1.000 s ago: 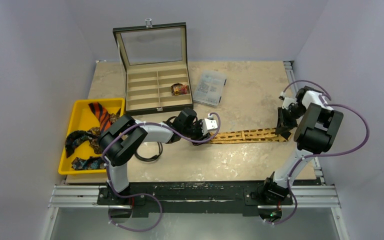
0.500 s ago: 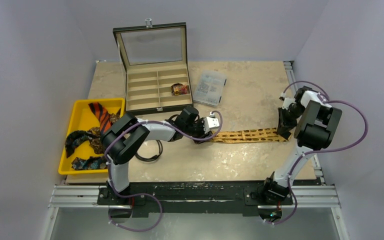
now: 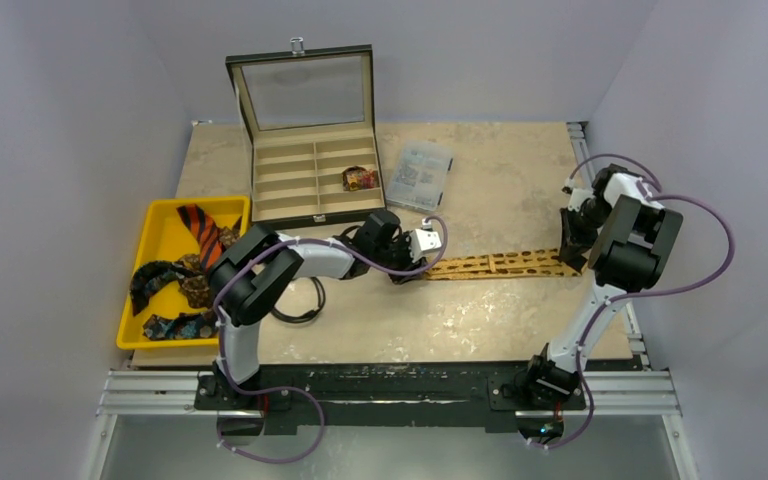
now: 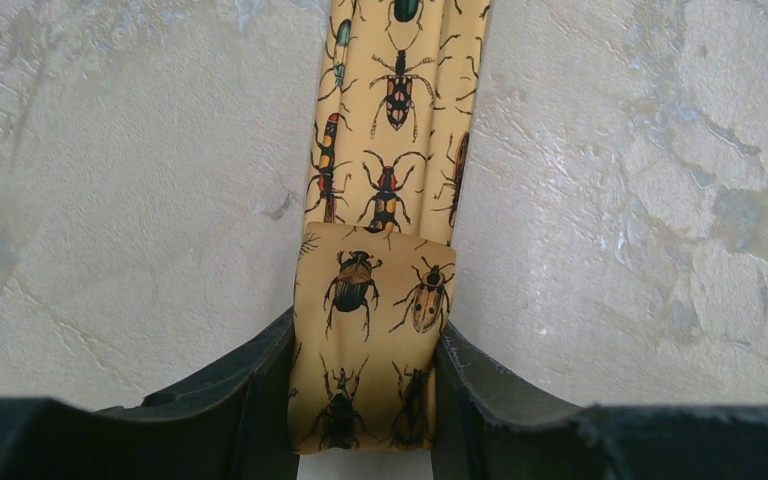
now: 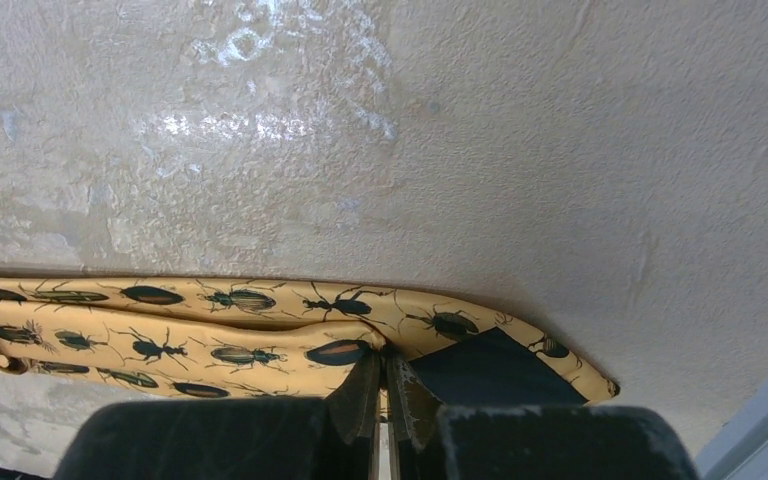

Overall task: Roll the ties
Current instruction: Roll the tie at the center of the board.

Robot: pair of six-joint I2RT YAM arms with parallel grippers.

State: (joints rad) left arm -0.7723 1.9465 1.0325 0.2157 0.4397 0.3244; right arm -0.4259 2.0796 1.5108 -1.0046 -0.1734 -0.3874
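On the table (image 3: 500, 200), we clamp the left gripper (image 4: 365, 395) around the folded start of the gold beetle-print tie (image 3: 495, 266) while the right gripper (image 5: 385, 395) pinches its far end, seemingly to keep it taut for rolling.

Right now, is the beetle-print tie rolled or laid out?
The tie is mostly laid out: one end is folded over inside the left gripper; the rest stretches along the table to the right gripper.

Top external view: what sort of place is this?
Probably a robot test cell in a lab: plain walls close around one table, the left arm and right arm are bolted to a metal rail, and a yellow tray of ties stands ready.
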